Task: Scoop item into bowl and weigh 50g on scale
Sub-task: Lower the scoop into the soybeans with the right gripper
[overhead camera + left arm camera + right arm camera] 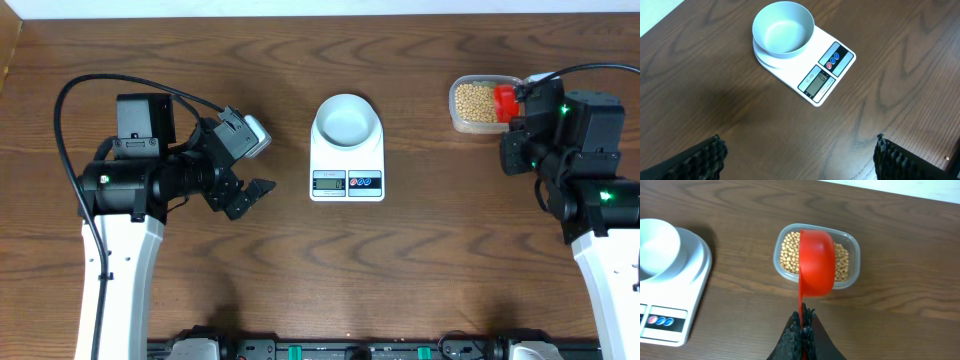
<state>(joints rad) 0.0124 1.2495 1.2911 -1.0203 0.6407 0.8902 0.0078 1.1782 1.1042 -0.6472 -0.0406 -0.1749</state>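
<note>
Dark wood-grain table [200, 300], perhaps pale wall [920, 187] beyond.

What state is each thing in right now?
left tool: open, holding nothing.
right tool: shut on red scoop handle.
red scoop: held over the tub; load not visible.
beans: in the tub.
bowl: empty, sitting on scale.
scale: reading 0.

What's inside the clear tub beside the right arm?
Tan beans lie in the tub, showing on both sides of the red scoop the right gripper holds over it. The scoop covers the middle, so what lies beneath it is hidden.
</note>
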